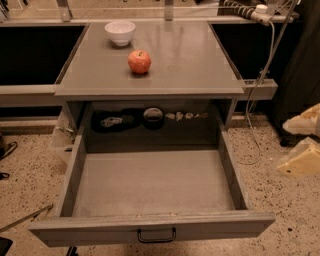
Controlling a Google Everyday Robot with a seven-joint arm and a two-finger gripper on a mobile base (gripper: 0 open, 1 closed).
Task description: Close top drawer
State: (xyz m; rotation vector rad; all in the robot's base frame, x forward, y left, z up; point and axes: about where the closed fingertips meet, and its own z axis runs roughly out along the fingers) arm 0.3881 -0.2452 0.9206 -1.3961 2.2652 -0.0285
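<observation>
The top drawer is pulled far out toward the camera. Its long grey front panel fills the bottom edge of the view, with a small dark loop handle at its centre. The front part of the drawer floor is bare. At its back lie a dark object, a round dark cup and some small pale pieces. My gripper shows as pale cream parts at the far right edge, over the floor, well apart from the drawer's right side.
The grey cabinet top carries a red apple and a white bowl. A pale cable hangs down on the right from a plug. Speckled floor lies on both sides. Dark shelves flank the cabinet.
</observation>
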